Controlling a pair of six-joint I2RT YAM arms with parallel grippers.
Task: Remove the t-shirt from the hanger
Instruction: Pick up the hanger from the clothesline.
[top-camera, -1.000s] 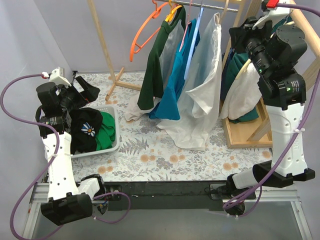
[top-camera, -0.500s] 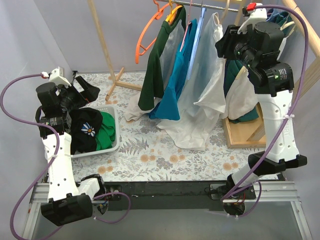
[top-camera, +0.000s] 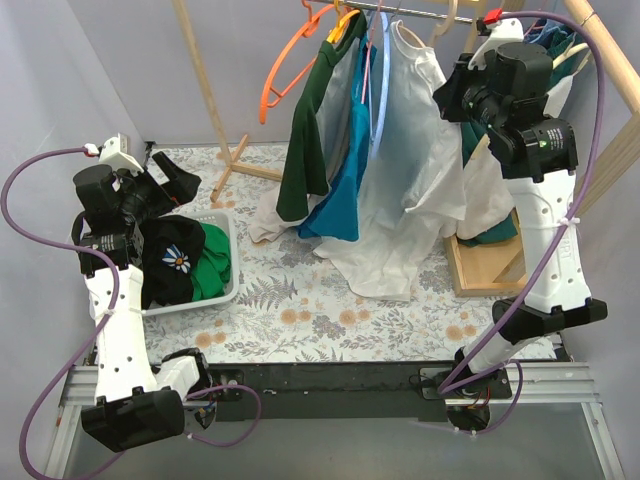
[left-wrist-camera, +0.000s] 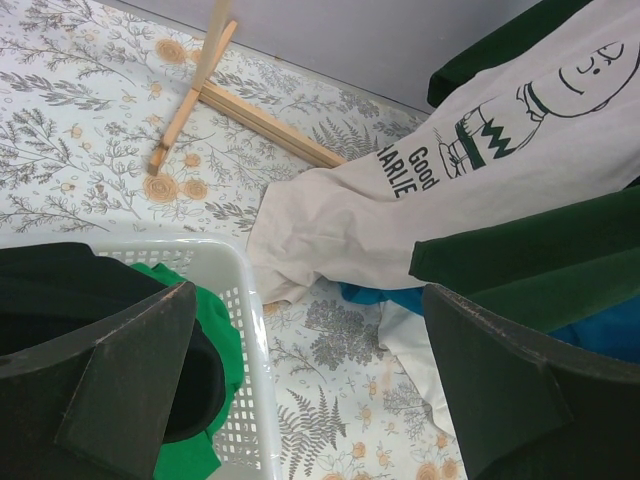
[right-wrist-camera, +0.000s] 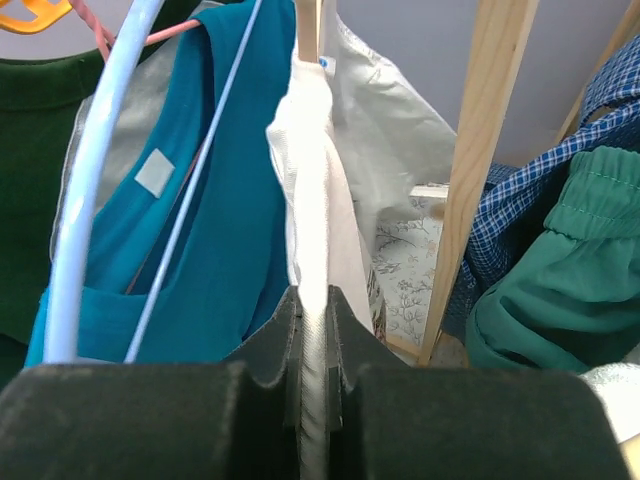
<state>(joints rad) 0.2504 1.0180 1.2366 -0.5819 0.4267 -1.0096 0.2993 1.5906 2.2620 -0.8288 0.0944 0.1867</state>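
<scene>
Up just under the rail (top-camera: 420, 12) now, pinching the white t-shirt (top-camera: 415, 170) with the right gripper (top-camera: 452, 95), with jaws closed tight on a ridge of fabric at the shoulder, dead centre in the wrist view (right-wrist-camera: 312, 310). Not off yet: hanging from the rail on its wooden hanger (right-wrist-camera: 308, 25), draping well below the rail down to the floral table (top-camera: 300, 300). Along the rail to the left of it, a bare pale blue hanger, then a teal shirt (top-camera: 345, 170) on a pink hanger (right-wrist-camera: 85, 200), then a dark green and grey shirt (top-camera: 305, 140), then a bare orange hanger (top-camera: 285, 65) toward the rail's left end. Toward the rail's right end, past a wooden post (right-wrist-camera: 490, 150), blue checked cloth (right-wrist-camera: 600, 130) and a green garment (right-wrist-camera: 570, 270). Far down and left of the rail, hovering with the left gripper (top-camera: 175, 180) spread wide, nothing between the fingers (left-wrist-camera: 130, 380), right over the white basket (top-camera: 228, 250) holding black and green clothes (top-camera: 195, 262)
</scene>
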